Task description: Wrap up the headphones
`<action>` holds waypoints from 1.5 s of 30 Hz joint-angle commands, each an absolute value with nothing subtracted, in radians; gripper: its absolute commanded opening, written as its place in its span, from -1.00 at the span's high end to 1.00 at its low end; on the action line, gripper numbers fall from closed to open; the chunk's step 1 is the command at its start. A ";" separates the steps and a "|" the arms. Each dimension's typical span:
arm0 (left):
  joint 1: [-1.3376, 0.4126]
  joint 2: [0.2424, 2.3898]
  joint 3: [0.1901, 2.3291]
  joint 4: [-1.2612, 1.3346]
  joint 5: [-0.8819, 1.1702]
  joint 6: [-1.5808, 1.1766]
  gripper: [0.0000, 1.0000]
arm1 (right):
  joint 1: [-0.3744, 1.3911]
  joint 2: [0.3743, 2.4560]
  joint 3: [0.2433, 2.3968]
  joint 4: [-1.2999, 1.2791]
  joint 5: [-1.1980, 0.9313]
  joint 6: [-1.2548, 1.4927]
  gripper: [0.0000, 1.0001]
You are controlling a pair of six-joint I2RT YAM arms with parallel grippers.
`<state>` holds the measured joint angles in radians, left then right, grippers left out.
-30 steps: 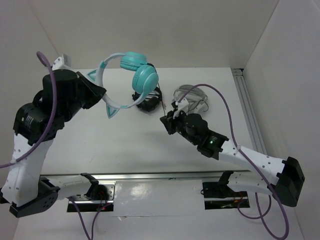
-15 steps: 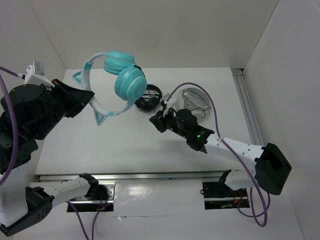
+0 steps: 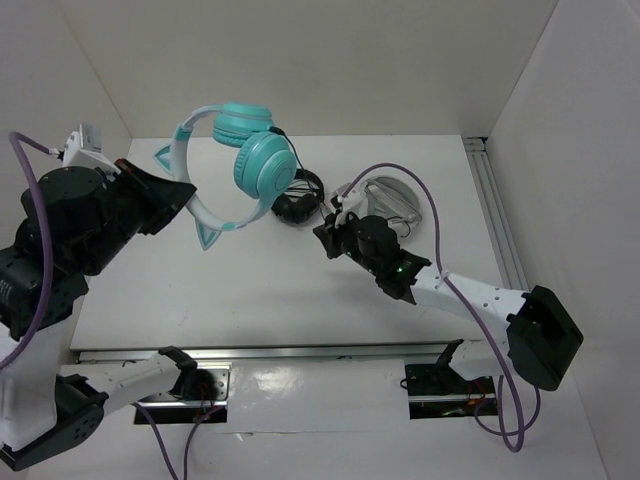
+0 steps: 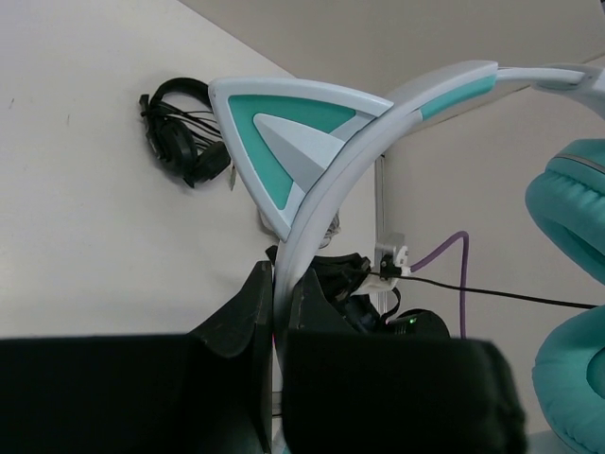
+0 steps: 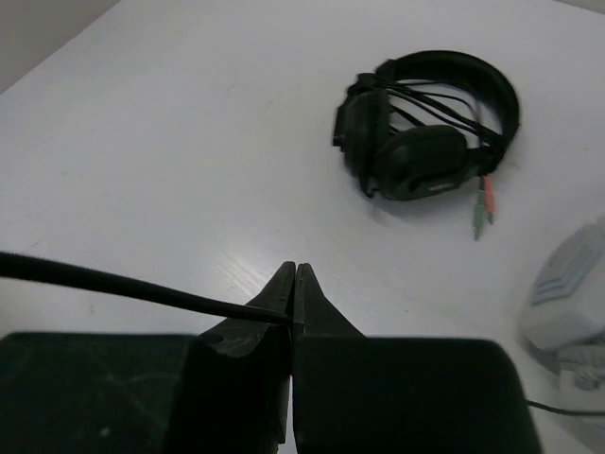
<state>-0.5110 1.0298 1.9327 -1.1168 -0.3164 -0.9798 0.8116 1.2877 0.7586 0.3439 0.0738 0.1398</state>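
The teal headphones (image 3: 262, 166) hang in the air over the table's back left, held by their pale headband (image 3: 186, 150). My left gripper (image 3: 188, 194) is shut on the headband near a cat ear (image 4: 284, 156). In the left wrist view the headband (image 4: 321, 199) runs up from between the jaws, with teal ear cups (image 4: 572, 274) at the right. My right gripper (image 3: 326, 236) hovers over the table's middle, shut on the thin black cable (image 5: 113, 282). The cable also shows taut in the left wrist view (image 4: 501, 297).
The smaller black headphones (image 3: 299, 201) lie on the table behind my right gripper and show in the right wrist view (image 5: 425, 123). The grey-white headphones (image 3: 392, 198) lie to their right. A metal rail (image 3: 495, 215) runs along the table's right edge.
My left arm has swung left and lifted, carrying the headphones left, then eased back slightly right. My right gripper followed left with the cable and then came back right.
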 commanded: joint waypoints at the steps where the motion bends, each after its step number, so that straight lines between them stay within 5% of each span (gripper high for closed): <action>1: -0.505 1.012 1.916 -0.942 -0.298 -1.043 1.00 | 0.808 1.272 0.796 0.280 0.317 0.143 1.00; 5: -0.505 1.013 1.865 -0.911 -0.288 -1.025 1.00 | 0.798 1.223 0.818 0.177 0.677 0.196 1.00; 9: -0.505 1.012 1.833 -0.900 -0.261 -0.987 1.00 | 0.763 1.167 0.893 0.097 0.764 0.190 1.00; 17: -0.505 1.000 1.775 -0.900 -0.227 -0.946 1.00 | 0.552 1.198 1.210 -0.031 0.569 0.124 1.00; 24: -0.505 0.982 1.727 -0.900 -0.227 -0.907 1.00 | 0.385 1.420 1.561 -0.173 0.459 0.072 1.00; 37: -0.505 0.973 1.707 -0.900 -0.218 -0.867 1.00 | 0.219 1.511 1.417 -0.120 0.465 0.120 1.00; 45: -0.505 0.963 1.707 -0.911 -0.227 -0.857 1.00 | 0.143 1.462 1.352 -0.120 0.659 0.153 1.00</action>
